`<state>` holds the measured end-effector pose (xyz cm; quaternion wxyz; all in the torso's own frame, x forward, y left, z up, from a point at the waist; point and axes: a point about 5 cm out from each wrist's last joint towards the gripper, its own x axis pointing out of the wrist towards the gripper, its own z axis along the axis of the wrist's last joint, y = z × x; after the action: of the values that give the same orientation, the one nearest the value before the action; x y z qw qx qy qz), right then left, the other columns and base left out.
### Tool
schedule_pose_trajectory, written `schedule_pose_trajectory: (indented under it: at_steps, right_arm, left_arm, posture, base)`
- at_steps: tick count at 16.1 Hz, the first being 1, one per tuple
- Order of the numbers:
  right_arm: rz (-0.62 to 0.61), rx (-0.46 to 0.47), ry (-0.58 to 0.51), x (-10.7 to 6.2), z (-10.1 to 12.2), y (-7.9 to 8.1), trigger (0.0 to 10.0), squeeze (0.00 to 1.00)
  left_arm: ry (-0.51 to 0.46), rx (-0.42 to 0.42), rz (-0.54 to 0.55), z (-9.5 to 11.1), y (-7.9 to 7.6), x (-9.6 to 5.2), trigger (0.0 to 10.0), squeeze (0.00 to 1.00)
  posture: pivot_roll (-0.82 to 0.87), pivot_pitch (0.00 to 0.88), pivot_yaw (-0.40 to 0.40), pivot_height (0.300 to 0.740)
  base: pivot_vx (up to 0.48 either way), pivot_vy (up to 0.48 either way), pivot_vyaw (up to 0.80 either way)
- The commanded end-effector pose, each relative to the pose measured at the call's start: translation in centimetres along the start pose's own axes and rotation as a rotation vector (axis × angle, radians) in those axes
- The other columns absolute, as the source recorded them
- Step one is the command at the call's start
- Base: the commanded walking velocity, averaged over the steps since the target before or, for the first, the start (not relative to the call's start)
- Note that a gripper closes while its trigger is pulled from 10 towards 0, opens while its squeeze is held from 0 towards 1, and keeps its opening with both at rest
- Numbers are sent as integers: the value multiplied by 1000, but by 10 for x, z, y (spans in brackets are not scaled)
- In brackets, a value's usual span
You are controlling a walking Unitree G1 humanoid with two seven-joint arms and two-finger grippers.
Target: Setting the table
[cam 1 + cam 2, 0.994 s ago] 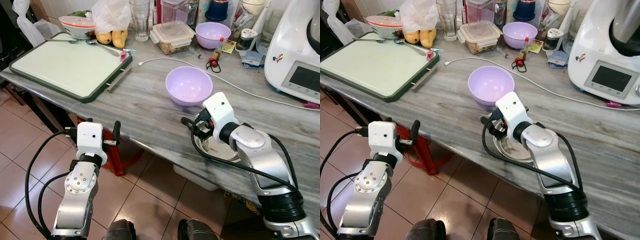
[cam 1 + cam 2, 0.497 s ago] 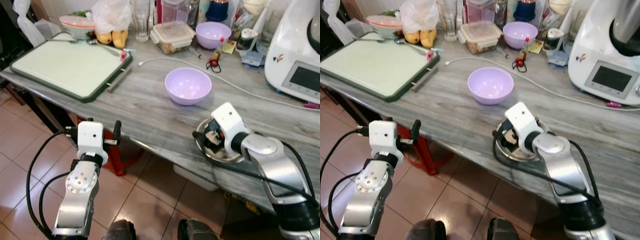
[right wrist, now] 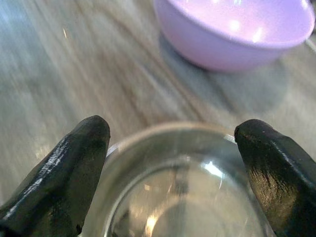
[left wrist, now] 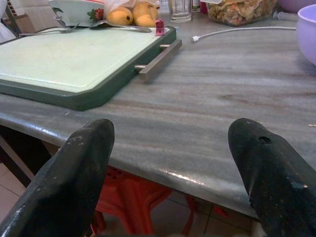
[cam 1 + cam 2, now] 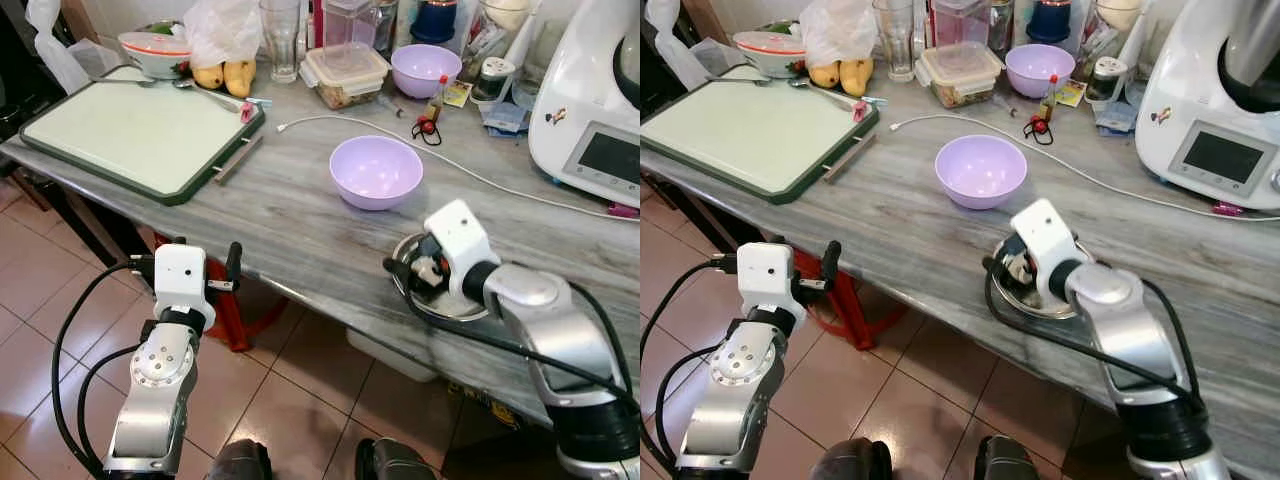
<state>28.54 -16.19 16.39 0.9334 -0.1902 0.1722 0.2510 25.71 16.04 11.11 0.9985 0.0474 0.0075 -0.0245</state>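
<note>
Bench (image 5: pixel 300 215): grey marbled top, running from the far left to the near right, carrying everything below.
Appliance (image 5: pixel 590 100): white machine with a screen, sitting at the far right of the bench.
Board (image 5: pixel 140 125): pale green with a dark rim, lying at the far left.
Right arm (image 5: pixel 550 330): reaching in from the near right, bending at the elbow over the bench edge.
Left arm (image 5: pixel 160 370): hanging below the bench edge over the tiled floor.
Purple bowl (image 5: pixel 377 171): sitting upright mid-bench, just beyond the steel bowl, apart from it.
Steel bowl (image 5: pixel 437 295): sitting at the near edge of the bench, directly under the right hand; in the right wrist view its rim (image 3: pixel 173 133) is lying between the two fingers.
Right hand (image 3: pixel 173 163): hovering low over the steel bowl, fingers (image 3: pixel 64 168) spread wide to either side of the rim, gripping nothing; whether they are touching the rim, I cannot tell.
Left hand (image 4: pixel 173 173): pointing at the bench edge, fingers (image 4: pixel 69 173) wide apart and empty.
Cable (image 5: pixel 420 140): white, trailing across the bench behind the purple bowl.
</note>
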Motion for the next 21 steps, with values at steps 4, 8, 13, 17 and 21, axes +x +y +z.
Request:
schedule_pose_trajectory:
  at_steps: [4, 8, 13, 17, 21]
  right_arm:
    - [-59, -83, -14, -16, 19, -24, 10000, 0]
    - [-15, -117, 126, -26, -8, -27, 10000, 0]
    - [90, -89, 171, -19, -23, -7, 10000, 0]
    - [122, -59, 152, -13, -22, 0, 10000, 0]
    - [147, -30, 95, -7, -11, 6, 10000, 0]
  left_arm:
    - [6, -9, -7, -1, 0, 6, 10000, 0]
    - [8, -23, -13, -2, -4, 6, 10000, 0]
    - [9, -22, -13, -3, -2, 5, 10000, 0]
    - [15, -19, -8, -3, 0, 1, 10000, 0]
    - [17, -14, -7, -3, 1, 2, 10000, 0]
  posture:
    - [-48, 77, 11, 740]
    - [-58, 74, 9, 740]
    - [-44, 83, 9, 740]
    - [-33, 89, 8, 740]
    - [-30, 90, 10, 740]
  base:
    - [0, 0, 0]
    - [0, 0, 0]
    - [0, 0, 0]
    - [0, 0, 0]
    - [0, 0, 0]
